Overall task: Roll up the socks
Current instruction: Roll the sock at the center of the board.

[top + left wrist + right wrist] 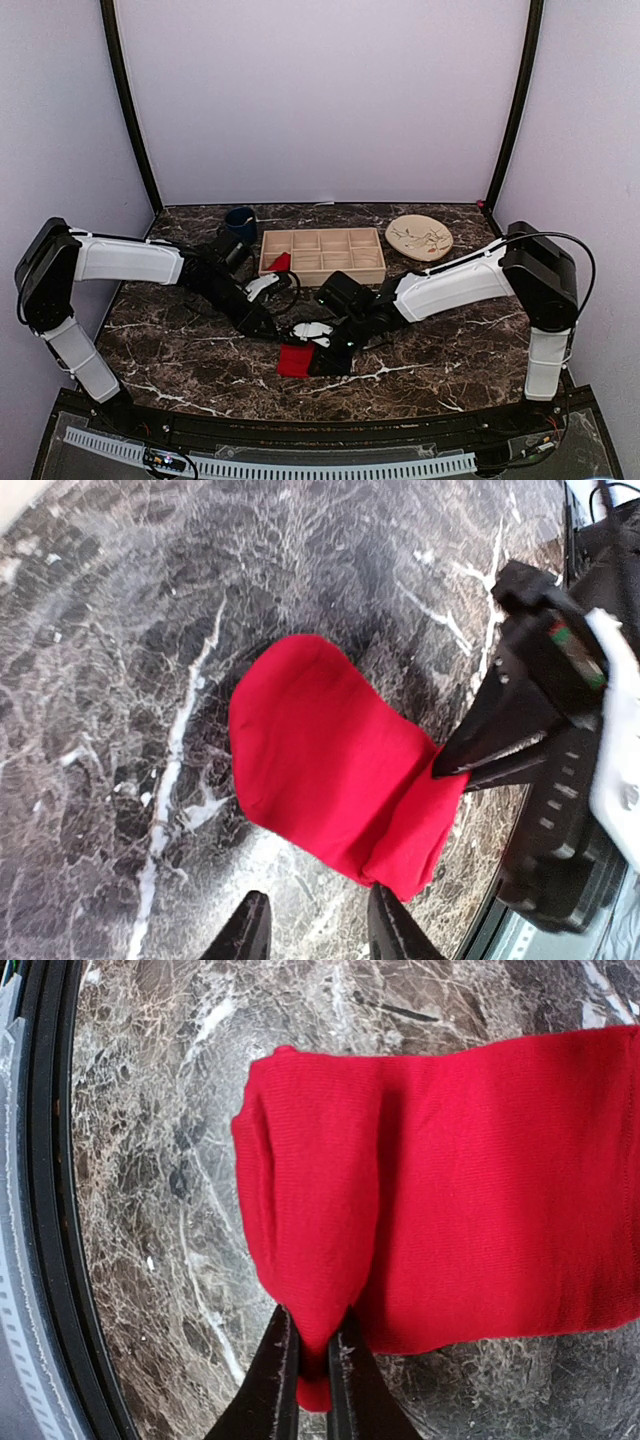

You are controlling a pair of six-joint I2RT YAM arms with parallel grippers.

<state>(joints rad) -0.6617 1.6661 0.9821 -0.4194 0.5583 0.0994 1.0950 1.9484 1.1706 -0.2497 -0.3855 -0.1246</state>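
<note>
One red sock (pixel 320 750) lies flat on the marble near the table's front edge, with one end folded over into a thick fold (pixel 310 1210). My right gripper (pixel 312 1375) is shut on that folded end, pinching the fabric between its fingers. My left gripper (pixel 318 935) hangs open just beside the sock's near corner, and nothing sits between its fingers (pixel 250 930). In the top view the sock (pixel 293 360) lies between both grippers, the left gripper (pixel 272 326) behind it and the right gripper (pixel 322 362) at its right edge. A second red sock (pixel 280 263) sits in the tray's left compartment.
A wooden compartment tray (pixel 335 272) stands at the back middle. A dark blue mug (pixel 240 222) is to its left and a round tan plate (pixel 419 237) to its right. The black front rail (pixel 50 1210) runs close to the sock.
</note>
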